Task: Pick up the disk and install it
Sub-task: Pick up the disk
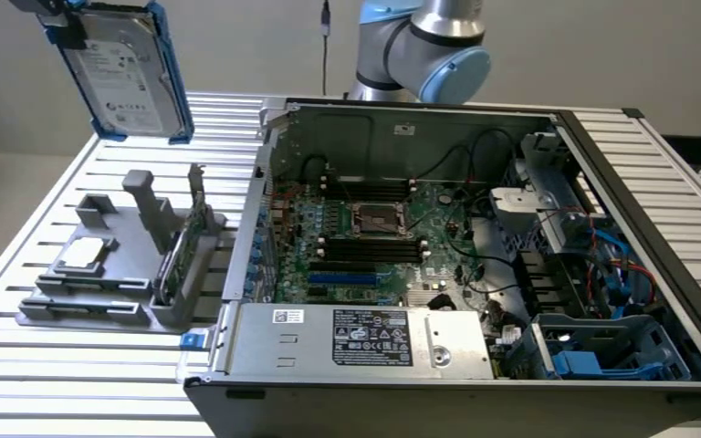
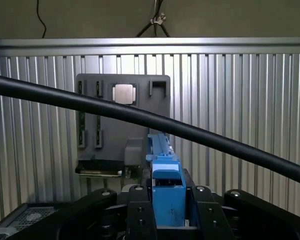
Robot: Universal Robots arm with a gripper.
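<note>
At the exterior view's left, the end effector (image 2: 168,201) is clenched on the disk (image 1: 125,78) and holds it upright in the air, above the grey holder (image 1: 107,283) on the table (image 1: 22,365). Further right lies the open computer case (image 1: 473,274).

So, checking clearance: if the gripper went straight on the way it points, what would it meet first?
Probably the grey holder, reached first by the disk held in the gripper; depth is unclear.
</note>
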